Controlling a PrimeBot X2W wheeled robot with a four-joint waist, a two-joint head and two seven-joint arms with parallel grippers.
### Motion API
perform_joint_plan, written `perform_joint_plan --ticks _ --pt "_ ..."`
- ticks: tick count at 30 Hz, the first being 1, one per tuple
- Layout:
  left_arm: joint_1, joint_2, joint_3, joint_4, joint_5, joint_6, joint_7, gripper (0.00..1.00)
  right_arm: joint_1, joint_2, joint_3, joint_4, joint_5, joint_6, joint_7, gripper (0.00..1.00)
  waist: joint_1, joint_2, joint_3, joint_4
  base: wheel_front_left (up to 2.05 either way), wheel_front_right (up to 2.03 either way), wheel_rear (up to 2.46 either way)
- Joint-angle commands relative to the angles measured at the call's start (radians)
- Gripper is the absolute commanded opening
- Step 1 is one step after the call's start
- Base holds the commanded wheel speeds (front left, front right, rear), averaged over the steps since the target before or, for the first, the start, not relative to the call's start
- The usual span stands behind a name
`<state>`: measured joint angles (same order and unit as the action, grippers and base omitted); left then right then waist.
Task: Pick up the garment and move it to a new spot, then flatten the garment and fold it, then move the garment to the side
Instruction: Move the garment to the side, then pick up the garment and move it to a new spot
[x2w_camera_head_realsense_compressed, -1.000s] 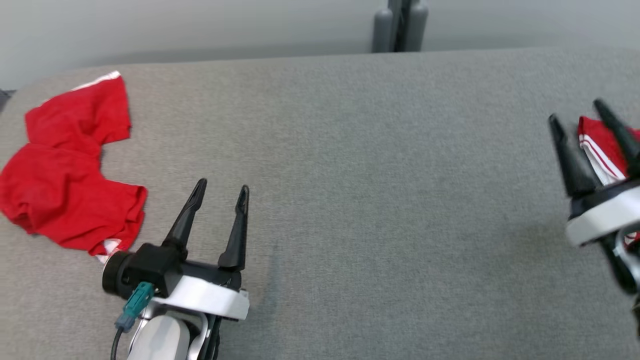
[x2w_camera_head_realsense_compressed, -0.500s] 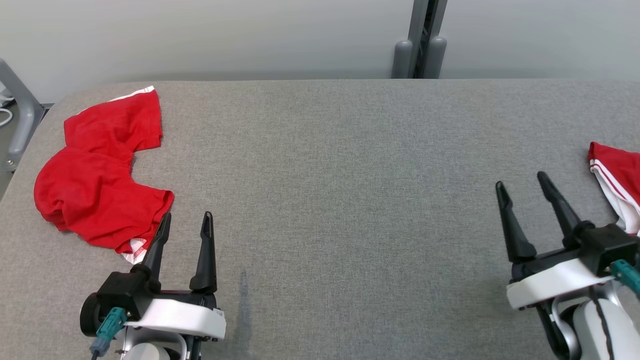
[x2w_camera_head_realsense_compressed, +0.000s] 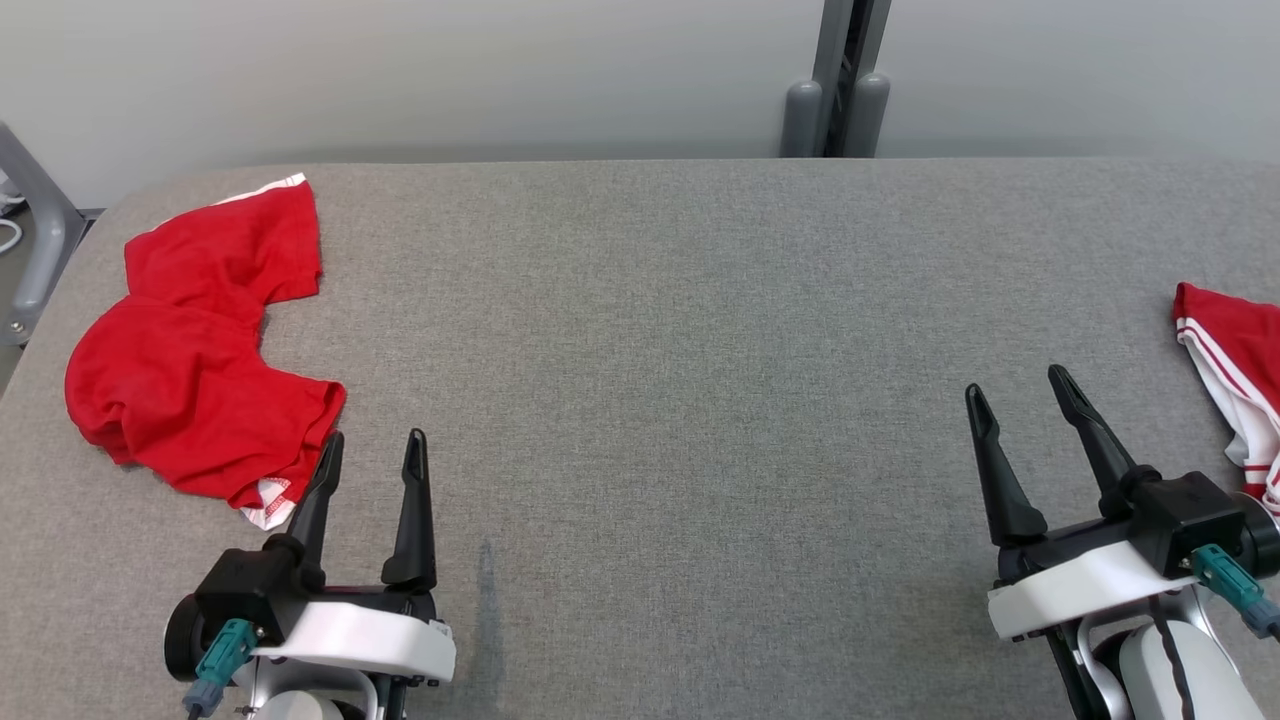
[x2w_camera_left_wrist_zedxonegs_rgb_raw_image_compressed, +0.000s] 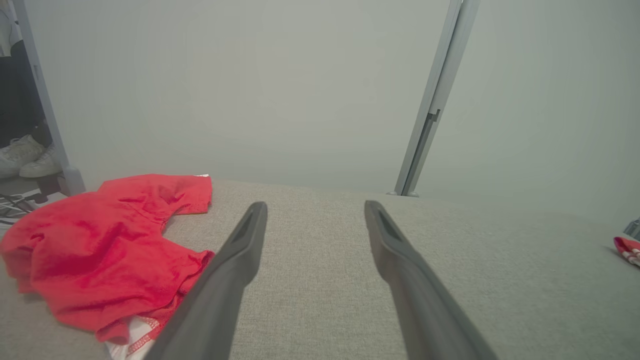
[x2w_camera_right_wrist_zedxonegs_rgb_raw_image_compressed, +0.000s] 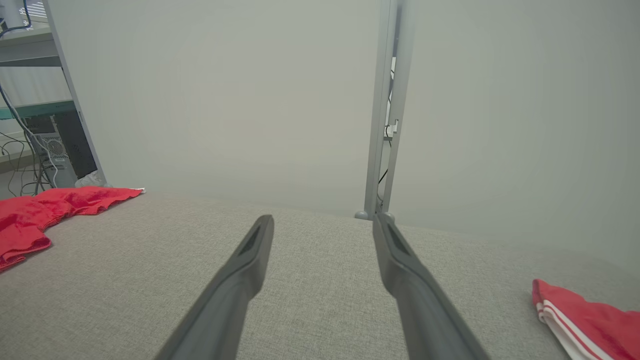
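Here we are at the grey fabric counter, and both arms are low at its near edge, fingers pointing away across the cloth. The left end effector is released, its two dark fingers spread with bare counter between them. The right end effector matches it: splayed wide, nothing in its grasp.

Now the clothes. The crumpled red garment lies bunched at the far left of the counter, one part stretching toward the back edge with a white trim showing, and a white-lined corner turned out at its near end. From the left wrist view, that garment sits just left of the left end effector; the left finger crosses in front of its hem, and whether it touches I can't tell.

Over at the right edge, a striped red garment, red with white stripes, runs partly off the head view. It is just beside the right end effector, to its right, and apart from its fingers. The right wrist view shows it low on the right, with the right end effector aimed at the grey post against the pale wall.
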<state>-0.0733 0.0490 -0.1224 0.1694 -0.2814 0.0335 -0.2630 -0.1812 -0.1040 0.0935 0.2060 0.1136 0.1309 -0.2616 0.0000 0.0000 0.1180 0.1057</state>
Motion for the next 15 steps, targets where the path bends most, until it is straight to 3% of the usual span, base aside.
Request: perform_joint_plan --ticks 1,15 --pt "-0.005 0.004 0.003 -0.001 0.005 0.004 0.001 1.00 0.005 -0.002 -0.005 -0.006 -0.001 0.000 -0.007 1.00 0.0000 0.0000 0.000 0.000 0.00 0.00 0.00" --pt "-0.008 0.004 -0.010 -0.003 -0.003 0.004 0.001 1.00 0.002 -0.009 -0.001 0.005 0.011 0.000 -0.007 1.00 0.0000 0.0000 0.005 -0.001 0.00 0.00 0.00"
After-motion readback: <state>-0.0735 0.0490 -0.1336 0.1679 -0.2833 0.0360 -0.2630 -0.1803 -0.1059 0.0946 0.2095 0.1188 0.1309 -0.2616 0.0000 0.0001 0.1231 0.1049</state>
